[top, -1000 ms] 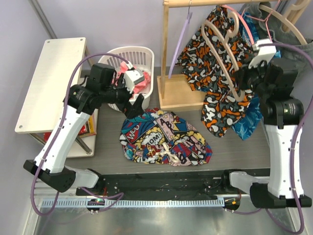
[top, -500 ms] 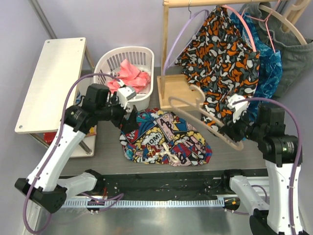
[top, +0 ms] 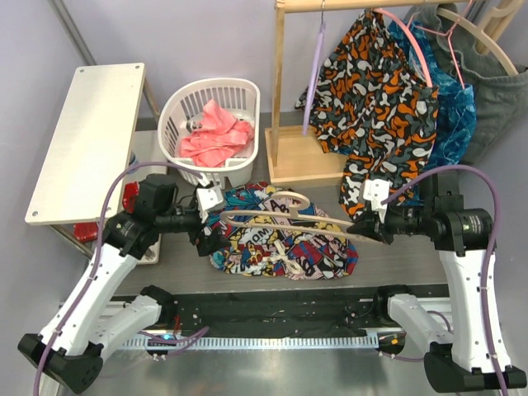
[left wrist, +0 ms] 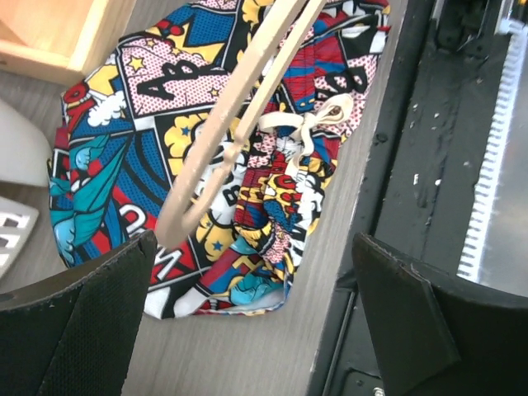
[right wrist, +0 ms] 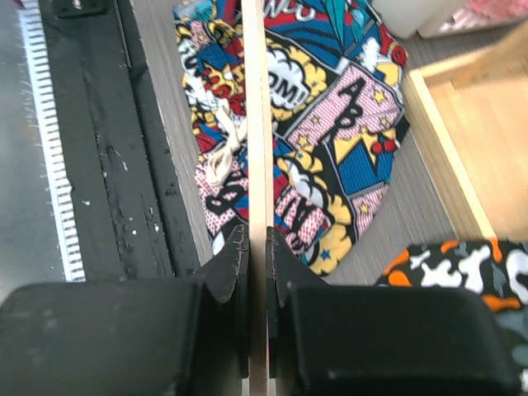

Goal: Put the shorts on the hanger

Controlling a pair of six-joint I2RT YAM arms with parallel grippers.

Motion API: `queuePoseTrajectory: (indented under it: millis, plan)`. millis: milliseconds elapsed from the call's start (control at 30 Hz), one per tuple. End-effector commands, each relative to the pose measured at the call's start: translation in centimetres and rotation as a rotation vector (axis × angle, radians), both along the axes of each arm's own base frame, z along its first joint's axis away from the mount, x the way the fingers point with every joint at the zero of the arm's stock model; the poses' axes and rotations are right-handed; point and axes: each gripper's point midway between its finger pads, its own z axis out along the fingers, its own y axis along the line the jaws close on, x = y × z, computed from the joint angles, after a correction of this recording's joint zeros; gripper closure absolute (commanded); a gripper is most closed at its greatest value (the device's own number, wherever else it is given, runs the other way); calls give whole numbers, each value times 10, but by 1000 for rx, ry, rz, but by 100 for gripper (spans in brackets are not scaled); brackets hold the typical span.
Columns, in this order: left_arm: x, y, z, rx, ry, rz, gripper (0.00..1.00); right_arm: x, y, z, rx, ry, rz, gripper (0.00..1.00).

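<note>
Under the hanger (right wrist: 254, 124), the half-hidden shorts (right wrist: 346, 140).

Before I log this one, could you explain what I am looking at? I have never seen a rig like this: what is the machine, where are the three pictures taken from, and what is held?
It is two robot arms bolted at the near edge of a table. One picture looks down from above and behind them. The other two come from a camera on each wrist, looking past its own fingers. On the table lie comic-print shorts. A white basket with pink cloth stands behind them. The right tool is shut on one end of a wooden hanger, which stretches over the shorts. The left tool is open at the hanger's other end and grips nothing.
</note>
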Motion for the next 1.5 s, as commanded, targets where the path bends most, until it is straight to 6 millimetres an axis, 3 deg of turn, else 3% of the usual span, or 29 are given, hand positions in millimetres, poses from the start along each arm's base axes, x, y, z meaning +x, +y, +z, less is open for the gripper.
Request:
queuePoseTrajectory:
  millis: [0,167,200,267,367,400,433,500,533,567,733,800,833,933,1000,1033,1133,1300,1433,1467]
  plan:
    - [9,-8,-12,3,-129,-88,7,-33,18,3,94,91,130,99]
    - [8,-17,-36,25,-91,-120,23,-42,24,-12,102,162,178,99]
    - [7,-19,-39,31,-86,-128,33,-43,25,-14,101,166,186,99]
    - [2,-23,-45,41,-68,-151,42,-43,25,-18,95,169,195,99]
    - [-7,-27,-49,44,-46,-183,68,-37,26,-24,87,171,192,99]
    - [-11,-29,-49,45,-41,-194,95,-35,26,-26,85,192,175,99]
    - [-12,-29,-49,44,-37,-192,100,-31,26,-28,83,192,167,99]
    - [-13,-28,-47,43,-38,-182,100,-19,27,-31,70,171,155,81]
    - [-14,-28,-48,45,-39,-183,100,-14,28,-33,76,203,136,66]
    - [-14,-26,-49,50,-39,-177,100,-9,32,-31,79,185,149,33]
    - [-18,-26,-54,91,-30,-213,100,9,62,-33,43,238,213,1]
    - [-20,-29,-54,98,-10,-229,100,10,79,-25,48,238,239,0]
    - [-21,-30,-53,100,-4,-236,100,20,87,-18,63,194,240,0]
    - [-27,-34,-59,112,54,-256,100,27,108,-3,111,159,245,5]
    - [-30,-35,-60,106,75,-260,100,29,116,-2,115,158,248,14]
    - [-31,-35,-61,104,83,-262,100,26,124,0,121,141,272,23]
    - [-28,-36,-60,104,87,-241,100,24,133,-3,123,157,289,42]
    - [-27,-38,-59,96,88,-235,100,20,136,-12,120,164,297,59]
    - [-26,-37,-60,99,97,-230,98,23,135,-12,131,144,274,99]
    - [-25,-36,-60,107,94,-221,88,23,133,-12,122,129,274,99]
